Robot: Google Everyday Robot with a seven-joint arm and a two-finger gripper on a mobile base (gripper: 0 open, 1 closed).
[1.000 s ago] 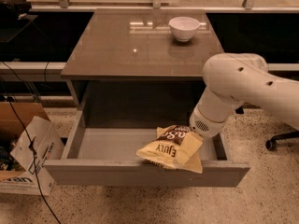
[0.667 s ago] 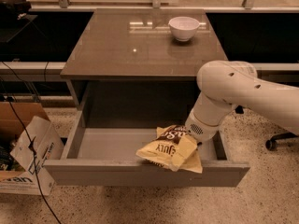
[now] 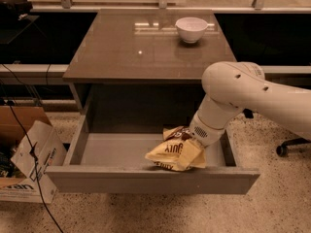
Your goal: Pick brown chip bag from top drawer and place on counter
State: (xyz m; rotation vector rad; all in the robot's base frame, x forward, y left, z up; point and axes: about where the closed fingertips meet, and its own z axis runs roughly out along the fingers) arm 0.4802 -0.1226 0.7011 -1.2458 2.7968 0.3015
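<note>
Camera view, hand (image 3: pixel 190 139) at crinkly bag (image 3: pixel 174 154) (drawer (image 3: pixel 116 150))

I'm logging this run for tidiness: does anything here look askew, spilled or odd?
Nothing spilled. The brown chip bag lies crumpled and tilted at the front right of the open top drawer, the gripper at its upper edge. A cardboard box on the floor at the image's left leans, flaps open. The bowl stands upright on the counter.
</note>
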